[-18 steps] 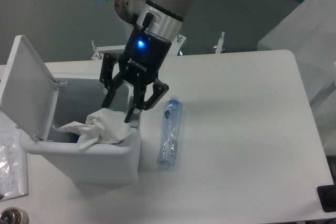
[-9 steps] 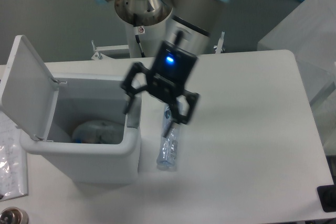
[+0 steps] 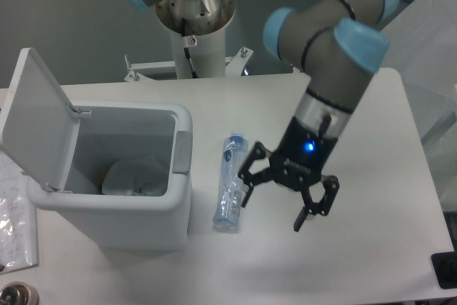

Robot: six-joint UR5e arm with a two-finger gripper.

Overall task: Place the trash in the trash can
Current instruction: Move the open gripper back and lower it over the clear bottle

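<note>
Lying just left of the spread, empty fingers (image 3: pixel 250 185), the bottle (image 3: pixel 230 181) rests beside the trash can (image 3: pixel 114 208).

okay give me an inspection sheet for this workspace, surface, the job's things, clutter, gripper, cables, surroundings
Surface: white table, bare around the gripper.
Job's things: white bin at left, lid tipped open; crumpled wrapper lies inside. Crushed clear bottle with blue label lies on the table just right of the bin, untouched.
Clutter: clear bag at the left edge; small round metal item at bottom left.
Gripper: gripper open, empty, right of the bottle, blue light on.
Cables: black cable down the arm base behind the bin.
Surroundings: grey wall behind; arm base at the table's back; pale covered block at right.
</note>
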